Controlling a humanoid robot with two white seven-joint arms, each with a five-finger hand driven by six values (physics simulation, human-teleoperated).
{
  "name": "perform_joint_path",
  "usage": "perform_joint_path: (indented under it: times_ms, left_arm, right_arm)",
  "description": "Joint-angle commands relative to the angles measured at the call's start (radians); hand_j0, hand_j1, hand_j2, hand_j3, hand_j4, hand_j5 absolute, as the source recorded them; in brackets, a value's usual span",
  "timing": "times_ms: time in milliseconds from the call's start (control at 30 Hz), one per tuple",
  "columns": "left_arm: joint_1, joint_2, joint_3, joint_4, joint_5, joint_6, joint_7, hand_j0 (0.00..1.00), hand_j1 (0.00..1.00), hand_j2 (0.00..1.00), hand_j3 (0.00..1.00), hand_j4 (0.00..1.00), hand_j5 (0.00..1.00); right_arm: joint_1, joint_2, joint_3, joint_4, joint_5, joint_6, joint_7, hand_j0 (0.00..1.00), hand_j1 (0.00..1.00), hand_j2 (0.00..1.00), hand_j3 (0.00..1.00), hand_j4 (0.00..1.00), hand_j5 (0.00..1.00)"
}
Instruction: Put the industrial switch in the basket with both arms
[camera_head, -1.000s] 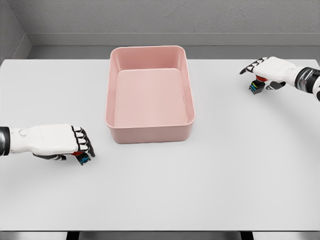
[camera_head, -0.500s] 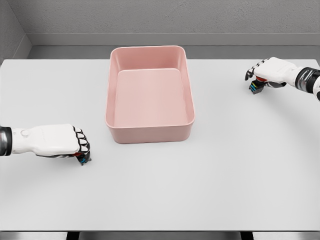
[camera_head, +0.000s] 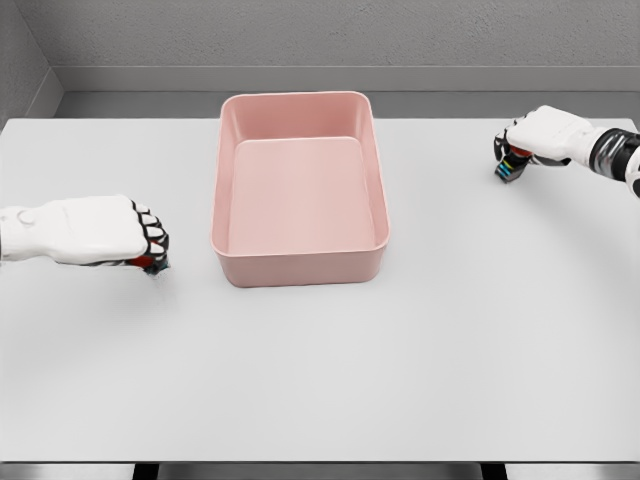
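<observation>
A pink rectangular basket (camera_head: 298, 268) stands on the white table, at the middle back. My left hand (camera_head: 148, 245) is left of the basket's front corner, fingers curled around a small switch (camera_head: 150, 266) with red and blue parts, mostly hidden by the hand. At the far right, my right hand (camera_head: 515, 150) is curled on a second small switch (camera_head: 509, 167) with red, blue and green parts showing below the fingers. Both hands seem lifted a little off the table.
The white table (camera_head: 330, 370) spreads wide in front of the basket. A grey wall runs behind the table's back edge. The basket's inside holds nothing.
Both hands closed their fingers on the switches. The left hand rose and moved back toward the basket's level with its switch. The right hand curled tighter and lifted slightly.
</observation>
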Motion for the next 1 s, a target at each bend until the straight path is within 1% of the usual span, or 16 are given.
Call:
perform_joint_path:
  times_ms: [0,67,133,200,267,367,467,533,567,600,667,733,800,900,933,967]
  left_arm:
    - [-0.005,-0.001,0.002,0.006,0.008,0.001,-0.001,0.45,0.45,0.45,0.45,0.45,0.45]
    - [-0.035,-0.01,0.002,0.026,0.008,0.001,-0.001,0.44,0.44,0.44,0.44,0.44,0.44]
    - [-0.06,-0.013,0.002,0.041,0.009,0.001,-0.001,0.45,0.45,0.45,0.45,0.45,0.45]
    - [-0.093,-0.03,0.002,0.044,0.012,0.001,-0.001,0.45,0.45,0.45,0.45,0.45,0.45]
    - [-0.15,-0.102,-0.004,0.122,0.011,0.001,-0.002,0.45,0.45,0.45,0.45,0.45,0.45]
    - [-0.224,-0.17,-0.006,0.218,0.012,0.001,0.001,0.45,0.45,0.45,0.45,0.45,0.45]
    - [-0.245,-0.26,-0.007,0.235,0.0,0.001,-0.007,0.45,0.45,0.45,0.45,0.45,0.45]
    - [-0.279,-0.298,-0.061,0.235,-0.001,0.001,-0.008,0.45,0.45,0.45,0.45,0.45,0.45]
    - [-0.319,-0.338,-0.127,0.236,-0.003,0.001,-0.008,0.45,0.45,0.45,0.45,0.45,0.45]
    - [-0.334,-0.383,-0.162,0.248,-0.024,0.001,-0.007,0.45,0.45,0.45,0.45,0.45,0.45]
    - [-0.341,-0.502,-0.174,0.353,-0.072,0.001,-0.01,0.45,0.45,0.45,0.45,0.45,0.45]
    - [-0.364,-0.564,-0.262,0.357,-0.087,0.001,-0.008,0.45,0.45,0.45,0.45,0.45,0.45]
    - [-0.364,-0.572,-0.291,0.353,-0.087,0.001,-0.005,0.45,0.45,0.45,0.45,0.45,0.45]
    - [-0.364,-0.565,-0.291,0.353,-0.086,0.001,-0.005,0.48,0.48,0.48,0.48,0.48,0.48]
    - [-0.364,-0.562,-0.291,0.353,-0.083,0.001,-0.005,0.52,0.52,0.52,0.52,0.52,0.52]
    - [-0.364,-0.559,-0.289,0.351,-0.081,0.001,-0.002,0.62,0.62,0.62,0.62,0.62,0.62]
  right_arm:
    - [0.0,0.0,-0.003,-0.017,-0.005,0.001,-0.003,0.46,0.46,0.46,0.46,0.46,0.46]
    - [-0.005,-0.002,-0.005,-0.035,-0.007,0.001,-0.002,0.46,0.46,0.46,0.46,0.46,0.46]
    - [-0.009,0.0,-0.048,-0.038,-0.007,0.001,-0.002,0.46,0.46,0.46,0.46,0.46,0.46]
    - [-0.011,-0.01,-0.055,-0.072,-0.01,0.001,0.001,0.46,0.46,0.46,0.46,0.46,0.46]
    - [-0.011,-0.008,-0.057,-0.081,-0.01,0.001,0.007,0.46,0.46,0.46,0.46,0.46,0.46]
    - [-0.011,-0.01,-0.078,-0.093,-0.011,0.001,0.012,0.46,0.46,0.46,0.46,0.46,0.46]
    - [-0.011,-0.016,-0.078,-0.124,-0.016,0.001,0.014,0.46,0.46,0.46,0.46,0.46,0.46]
    - [-0.012,-0.017,-0.078,-0.127,-0.016,0.001,0.015,0.46,0.46,0.46,0.46,0.46,0.46]
    - [-0.012,-0.017,-0.078,-0.13,-0.016,0.001,0.018,0.46,0.46,0.46,0.46,0.46,0.46]
    - [-0.012,-0.016,-0.078,-0.133,-0.017,0.001,0.027,0.46,0.46,0.46,0.46,0.46,0.46]
    - [-0.02,-0.016,-0.08,-0.144,-0.019,0.001,0.029,0.46,0.46,0.46,0.46,0.46,0.46]
    - [-0.021,-0.016,-0.08,-0.144,-0.019,0.001,0.027,0.46,0.46,0.46,0.46,0.46,0.46]
    - [-0.021,-0.016,-0.092,-0.156,-0.02,0.001,0.027,0.46,0.46,0.46,0.46,0.46,0.46]
    - [-0.023,-0.017,-0.095,-0.181,-0.03,0.001,0.027,0.46,0.46,0.46,0.46,0.46,0.46]
    - [-0.023,-0.017,-0.097,-0.187,-0.036,0.001,0.027,0.46,0.46,0.46,0.46,0.46,0.46]
    - [-0.023,-0.016,-0.097,-0.19,-0.037,0.001,0.027,0.46,0.46,0.46,0.46,0.46,0.46]
